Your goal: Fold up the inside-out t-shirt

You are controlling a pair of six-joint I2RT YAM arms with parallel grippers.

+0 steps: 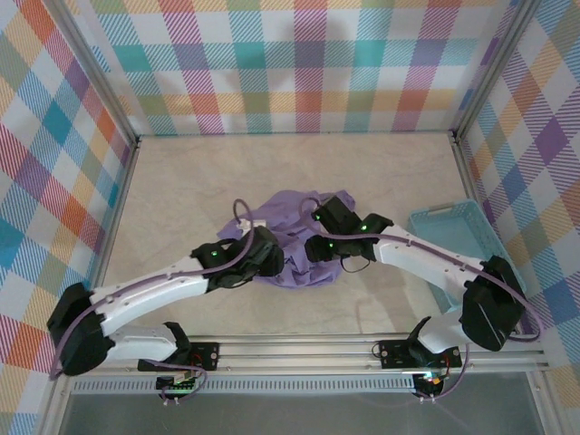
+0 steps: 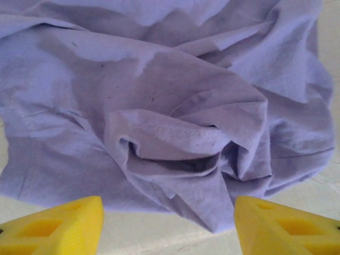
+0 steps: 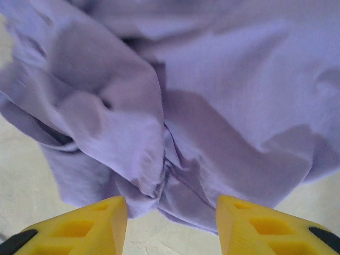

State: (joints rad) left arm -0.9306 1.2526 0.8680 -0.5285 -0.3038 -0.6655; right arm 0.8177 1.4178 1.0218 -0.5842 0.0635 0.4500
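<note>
Left wrist, fingers (image 2: 58,228) parted, t-shirt (image 2: 159,106) unheld

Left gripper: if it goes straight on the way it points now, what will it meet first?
Probably the t-shirt, at its crumpled near edge just ahead of the open left gripper; depth is hard to judge.

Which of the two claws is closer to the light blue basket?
The right claw: in the top view its arm reaches the t-shirt from the side of the basket, while the left claw sits at the opposite edge.
</note>
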